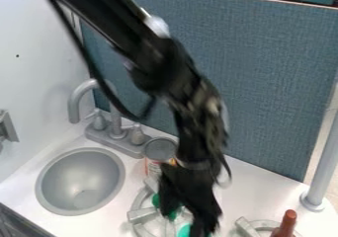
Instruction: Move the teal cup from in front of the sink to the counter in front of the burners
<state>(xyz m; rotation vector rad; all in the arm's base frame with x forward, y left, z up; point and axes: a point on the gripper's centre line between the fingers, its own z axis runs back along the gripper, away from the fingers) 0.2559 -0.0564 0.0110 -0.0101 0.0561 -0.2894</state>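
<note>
The claw (188,220) is held low over the left burner (137,217), with the arm (109,16) brought in from the upper left. Green parts (184,231) are seen close about the claw, one to its left and others just beneath it; whether they belong to one object or several cannot be told, as they are partly covered by the claw. How far the claw is opened cannot be told, nor whether anything has been gripped.

The moment is best judged as one of close work at the burner. From such a position, careful alignment with the green parts would be called for, with the raised burner bars avoided.

Behind the claw and slightly to the left, an upright can (160,150) is placed near the faucet (79,98). Its lower part is partly hidden by the claw. Farther left, a round grey sink (76,174) is set into the white table (254,184). To the right of the claw, a reddish-brown handle-like object (286,224) is seen by the right burner (245,227). Beyond it, a grey post (322,169) is stood near the blue-grey panel (267,83).
</note>
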